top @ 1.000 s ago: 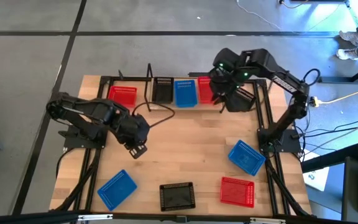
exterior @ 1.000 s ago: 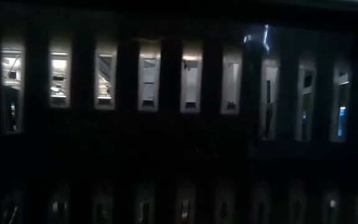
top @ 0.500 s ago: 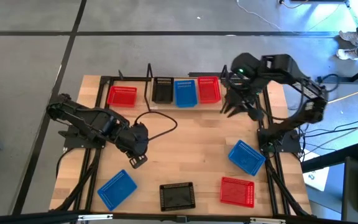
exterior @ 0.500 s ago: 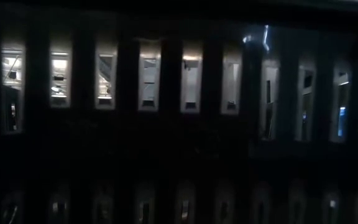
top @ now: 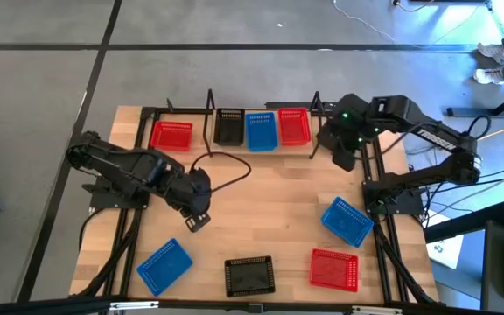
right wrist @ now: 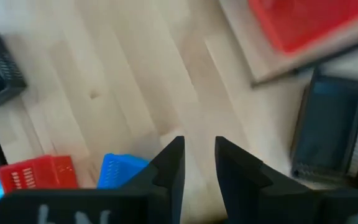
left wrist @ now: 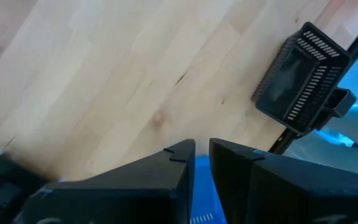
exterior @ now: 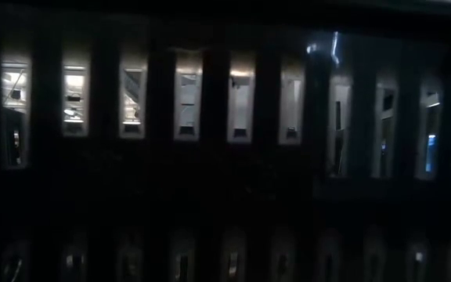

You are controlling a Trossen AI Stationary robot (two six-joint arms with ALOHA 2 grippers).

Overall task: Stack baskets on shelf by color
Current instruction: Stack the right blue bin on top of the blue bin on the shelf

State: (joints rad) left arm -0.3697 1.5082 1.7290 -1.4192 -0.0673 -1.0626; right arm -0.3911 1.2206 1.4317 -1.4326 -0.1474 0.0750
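Observation:
On the shelf (top: 234, 145) at the far edge a black basket (top: 228, 128), a blue one (top: 261, 130) and a red one (top: 294, 126) stand side by side. Another red basket (top: 172, 134) rests to their left. A dark basket (right wrist: 328, 130) lies right of the shelf's red basket (right wrist: 309, 18). Near the front edge lie blue (top: 164, 265), black (top: 249, 275), red (top: 334, 269) and blue (top: 348, 220) baskets. My left gripper (top: 197, 220) hangs over the table's left middle, fingers a little apart (left wrist: 202, 149), holding nothing. My right gripper (top: 341, 157) hovers at the far right, open (right wrist: 199, 146) and empty.
A black cable (top: 226, 166) loops over the wood from my left arm toward the shelf. Black frame bars (top: 376, 175) run along the table's sides. Bare wood (top: 269, 210) lies in the middle. The low view is dark and shows nothing of the table.
My right gripper has drawn back from over the shelf's red basket toward the table's right and near side, sinking a little and rolling about its own axis. Its fingers stay apart. The baskets have kept their places.

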